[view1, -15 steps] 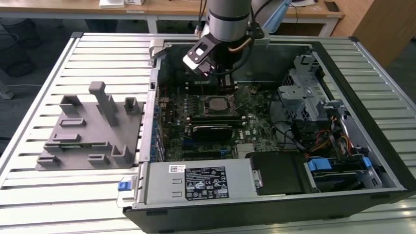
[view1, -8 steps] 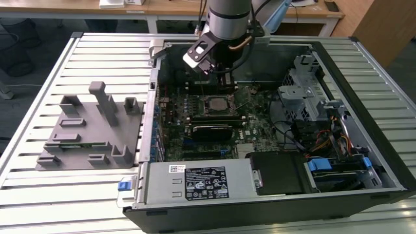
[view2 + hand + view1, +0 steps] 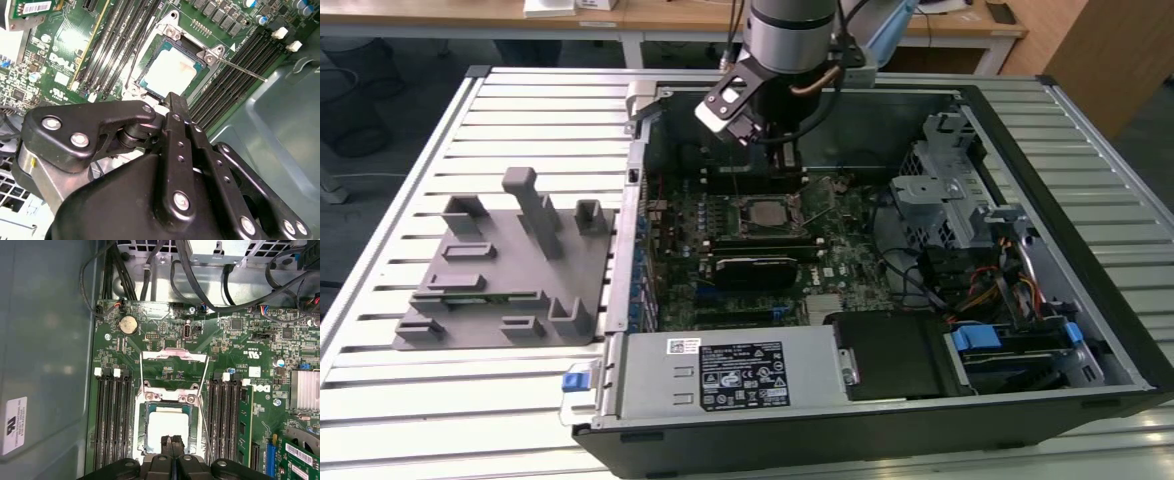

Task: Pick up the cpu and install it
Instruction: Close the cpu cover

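First wrist view: cpu (image 3: 167, 424), silvery top, lies flat in the socket (image 3: 139, 440) on the green motherboard (image 3: 260, 340); I also log it in the second wrist view (image 3: 170, 70). The socket's hinged cover plate (image 3: 173, 356) stands open and the metal lever (image 3: 246, 70) juts out sideways. The gripper (image 3: 172, 444) is just above the cpu's edge with its fingers pressed together on nothing; I cannot tell if they touch the chip. In the exterior view, the gripper (image 3: 771, 155) is inside the open computer case (image 3: 720, 440). The grey fixture (image 3: 494, 270) sits on the slatted table (image 3: 400, 390) at the exterior view's left.
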`<action>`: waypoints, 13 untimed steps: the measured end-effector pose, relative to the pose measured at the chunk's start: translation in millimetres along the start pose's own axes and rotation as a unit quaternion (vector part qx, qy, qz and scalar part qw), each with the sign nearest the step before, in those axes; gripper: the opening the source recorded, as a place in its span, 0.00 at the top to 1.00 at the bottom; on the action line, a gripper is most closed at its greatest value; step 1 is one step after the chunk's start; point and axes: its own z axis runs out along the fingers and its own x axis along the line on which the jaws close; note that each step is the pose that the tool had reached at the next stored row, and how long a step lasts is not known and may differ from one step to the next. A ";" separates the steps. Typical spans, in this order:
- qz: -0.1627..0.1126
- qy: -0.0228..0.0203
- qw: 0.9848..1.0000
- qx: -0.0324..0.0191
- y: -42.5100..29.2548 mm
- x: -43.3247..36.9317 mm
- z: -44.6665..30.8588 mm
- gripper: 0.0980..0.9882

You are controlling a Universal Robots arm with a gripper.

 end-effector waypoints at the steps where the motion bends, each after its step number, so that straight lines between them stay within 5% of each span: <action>1: 0.000 0.000 1.000 0.000 0.1 0.0 -1.6 0.99; 13: 0.000 0.000 1.000 0.000 0.1 -4.9 -7.8 0.99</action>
